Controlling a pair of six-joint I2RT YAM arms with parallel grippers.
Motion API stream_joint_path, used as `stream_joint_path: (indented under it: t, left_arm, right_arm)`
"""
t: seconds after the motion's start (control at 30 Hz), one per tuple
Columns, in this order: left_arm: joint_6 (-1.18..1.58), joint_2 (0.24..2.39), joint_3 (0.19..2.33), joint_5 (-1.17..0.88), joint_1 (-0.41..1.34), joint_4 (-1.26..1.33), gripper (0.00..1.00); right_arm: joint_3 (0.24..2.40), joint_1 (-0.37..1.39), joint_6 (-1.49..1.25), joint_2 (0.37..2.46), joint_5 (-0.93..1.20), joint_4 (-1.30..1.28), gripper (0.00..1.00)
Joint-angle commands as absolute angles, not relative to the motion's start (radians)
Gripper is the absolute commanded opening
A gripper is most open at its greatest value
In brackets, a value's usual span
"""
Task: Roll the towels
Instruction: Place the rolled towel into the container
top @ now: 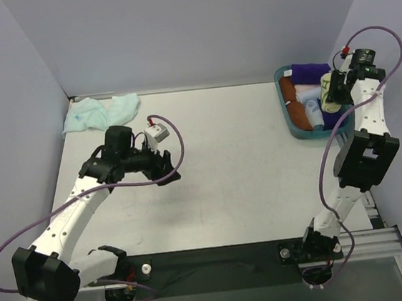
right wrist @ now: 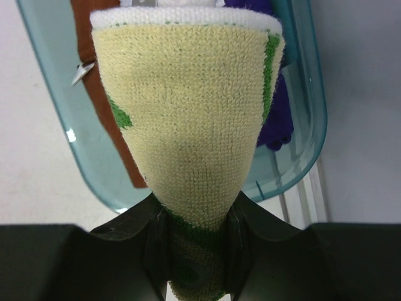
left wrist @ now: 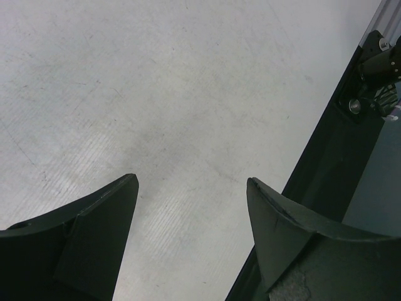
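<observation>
Judging from how things lie, we think the task is mostly done. Our right claw [right wrist: 195, 241] is clamped on the pale yellow towel [right wrist: 188, 119], the one with green marks, and holds it above the teal basket [top: 289, 125] at the far right of the counter [top: 247, 174]. The towel looks to us like a tight bundle, so we believe it is already rolled, though we cannot see the whole of it. It is not yet laid in the basket, where a purple roll [top: 309, 72] and an orange roll [top: 293, 106] lie. The mint towel [top: 100, 112] lies loose and crumpled at the far left corner of the counter. Our left claw [left wrist: 192, 182] has its fingers apart and holds nothing. It hangs over bare counter, well apart from that towel. What is left, in our judgement, is to put the yellow one down, then to spread and roll the mint one.
</observation>
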State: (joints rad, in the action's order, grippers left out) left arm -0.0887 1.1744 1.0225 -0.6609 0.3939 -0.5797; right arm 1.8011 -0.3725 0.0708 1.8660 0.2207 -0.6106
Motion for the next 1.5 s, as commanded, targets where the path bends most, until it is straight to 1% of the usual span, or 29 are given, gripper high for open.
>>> stream_joint_path:
  t: [0.0,0.13,0.27,0.7,0.97,1.07,1.1,1.17,1.2,1.27,1.3,1.33,1.37,1.4,1.47]
  left_arm:
    - [-0.071,1.154,1.032,-0.672,0.379,-0.545,0.81]
    - [-0.077,1.152,1.025,-0.675,0.368,-0.548,0.81]
    - [-0.074,1.158,1.023,-0.684,0.357,-0.551,0.81]
    - [-0.045,1.175,1.025,-0.713,0.336,-0.551,0.81]
    - [-0.031,1.166,1.019,-0.73,0.324,-0.554,0.81]
    - [-0.029,1.157,1.011,-0.73,0.324,-0.557,0.81]
    - [-0.029,1.155,1.008,-0.732,0.322,-0.558,0.81]
    - [-0.028,1.152,1.0,-0.735,0.322,-0.557,0.81]
    - [-0.026,1.151,1.0,-0.735,0.321,-0.558,0.81]
    - [-0.025,1.154,0.997,-0.738,0.321,-0.557,0.81]
    - [-0.025,1.152,0.996,-0.739,0.321,-0.558,0.81]
    - [-0.023,1.154,0.994,-0.742,0.321,-0.558,0.81]
    - [-0.021,1.154,0.994,-0.745,0.321,-0.557,0.81]
    - [-0.018,1.157,0.993,-0.747,0.321,-0.557,0.81]
    - [-0.017,1.161,0.992,-0.752,0.321,-0.558,0.81]
  right_arm:
    - [1.897,-0.33,0.09,1.953,0.134,-0.586,0.0]
    - [1.974,-0.272,0.161,2.026,0.055,-0.568,0.0]
    - [2.022,-0.212,0.187,2.075,0.003,-0.528,0.0]
    - [2.221,-0.072,0.279,2.302,-0.262,-0.454,0.0]
    - [2.27,-0.034,0.284,2.388,-0.252,-0.433,0.0]
    - [2.275,-0.035,0.259,2.401,-0.224,-0.434,0.13]
    - [2.273,-0.037,0.255,2.399,-0.216,-0.437,0.24]
    - [2.275,-0.047,0.23,2.401,-0.18,-0.446,0.35]
    - [2.273,-0.052,0.221,2.399,-0.163,-0.452,0.42]
    - [2.275,-0.067,0.206,2.396,-0.134,-0.462,0.47]
    - [2.275,-0.072,0.187,2.395,-0.121,-0.465,0.55]
    - [2.276,-0.081,0.177,2.39,-0.112,-0.474,0.58]
    - [2.278,-0.087,0.17,2.385,-0.094,-0.479,0.6]
    - [2.279,-0.1,0.16,2.381,-0.06,-0.485,0.64]
    - [2.281,-0.11,0.147,2.372,-0.029,-0.498,0.67]
